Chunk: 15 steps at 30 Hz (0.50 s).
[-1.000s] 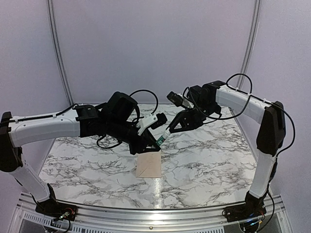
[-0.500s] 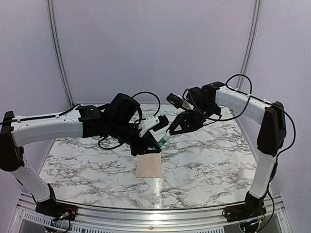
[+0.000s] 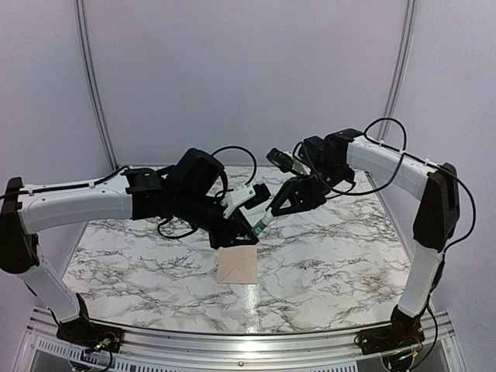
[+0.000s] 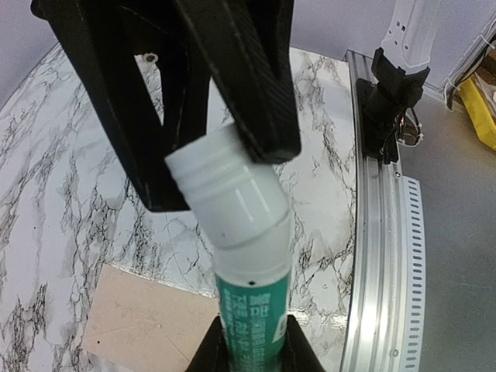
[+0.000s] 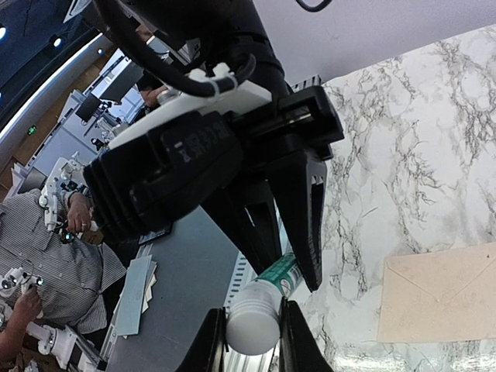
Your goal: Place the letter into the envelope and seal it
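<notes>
Only the envelope (image 3: 238,264) is seen on the bench (image 3: 333,248), lower centre, presumably already filled. A glue stick (image 4: 252,256) is clamped by the left pincer (image 4: 225,178) and the right pincer (image 5: 252,325); sealing remains.

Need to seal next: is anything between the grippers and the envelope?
Only the glue stick itself: the left gripper and right gripper each clamp one end of it, up in the air near the far edge of the envelope. Below it is open air, and nothing visible lies on the envelope.
</notes>
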Available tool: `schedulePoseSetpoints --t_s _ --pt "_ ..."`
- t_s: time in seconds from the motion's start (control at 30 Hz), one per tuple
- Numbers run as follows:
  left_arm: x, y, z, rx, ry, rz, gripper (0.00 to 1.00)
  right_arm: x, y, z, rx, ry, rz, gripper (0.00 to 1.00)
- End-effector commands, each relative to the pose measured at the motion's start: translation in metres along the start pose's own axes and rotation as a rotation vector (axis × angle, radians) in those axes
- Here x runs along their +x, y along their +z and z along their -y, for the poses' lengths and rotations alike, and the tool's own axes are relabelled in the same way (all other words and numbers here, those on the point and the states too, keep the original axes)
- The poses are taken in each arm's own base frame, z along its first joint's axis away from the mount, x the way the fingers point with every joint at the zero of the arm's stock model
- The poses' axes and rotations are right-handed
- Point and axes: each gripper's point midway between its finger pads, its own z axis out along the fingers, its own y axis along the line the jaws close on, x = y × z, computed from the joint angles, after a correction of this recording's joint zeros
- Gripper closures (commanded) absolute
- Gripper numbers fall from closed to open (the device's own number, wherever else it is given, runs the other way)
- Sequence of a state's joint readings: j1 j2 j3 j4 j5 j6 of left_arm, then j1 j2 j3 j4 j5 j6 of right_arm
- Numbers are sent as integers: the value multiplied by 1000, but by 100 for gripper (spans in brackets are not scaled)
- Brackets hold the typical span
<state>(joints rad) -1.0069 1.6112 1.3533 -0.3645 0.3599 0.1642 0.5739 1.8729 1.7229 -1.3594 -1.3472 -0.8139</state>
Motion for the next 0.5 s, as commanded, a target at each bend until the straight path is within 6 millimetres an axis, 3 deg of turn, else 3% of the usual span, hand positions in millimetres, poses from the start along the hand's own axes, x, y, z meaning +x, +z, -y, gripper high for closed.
schedulePoseSetpoints --t_s 0.0,0.47 --pt "-20 -5 -19 -51 -46 71 97 -6 4 -25 -2 -77 -15 84" --pt "-27 0 -22 -47 -77 94 98 -3 6 -24 83 -132 -61 85"
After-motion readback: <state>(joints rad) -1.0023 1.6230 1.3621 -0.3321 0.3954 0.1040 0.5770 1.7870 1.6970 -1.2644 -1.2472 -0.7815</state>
